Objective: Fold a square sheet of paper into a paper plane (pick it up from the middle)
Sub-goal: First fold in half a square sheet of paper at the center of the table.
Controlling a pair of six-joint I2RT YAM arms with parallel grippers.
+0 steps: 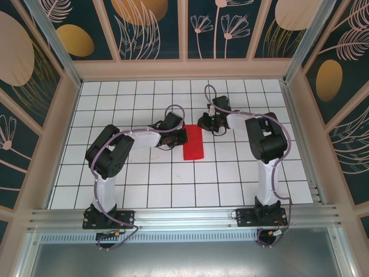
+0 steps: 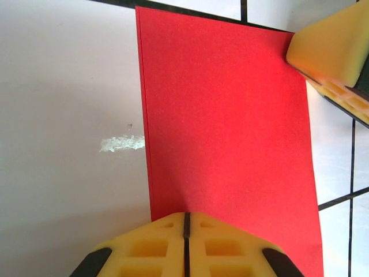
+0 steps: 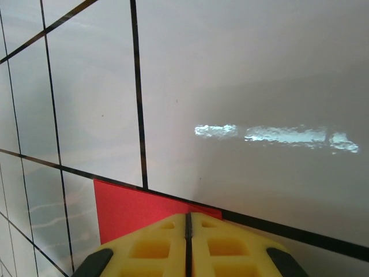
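Although the square sheet of paper (image 1: 194,143) now reads as a red rectangle rather than a square, you are only at the start of the folding. It lies flat on the tiled surface (image 1: 173,184) between the two arms, and the left wrist view shows a doubled edge along one long side, so I judge it has been folded in half once. No nose, no wings and no dart shape show yet, which leaves nearly all the creasing for the paper plane ahead of you. Your left claw (image 1: 180,136) is clenched, its yellow pads pressed together, with its tips at the sheet's left edge; I cannot tell whether any paper is pinched between them. Your right claw (image 1: 205,122) is clenched too, its tips at the sheet's far right corner, apparently resting on or just above it and not grasping it. By count, you have one sheet of red paper, two arms and two claws, both at work on that single sheet.
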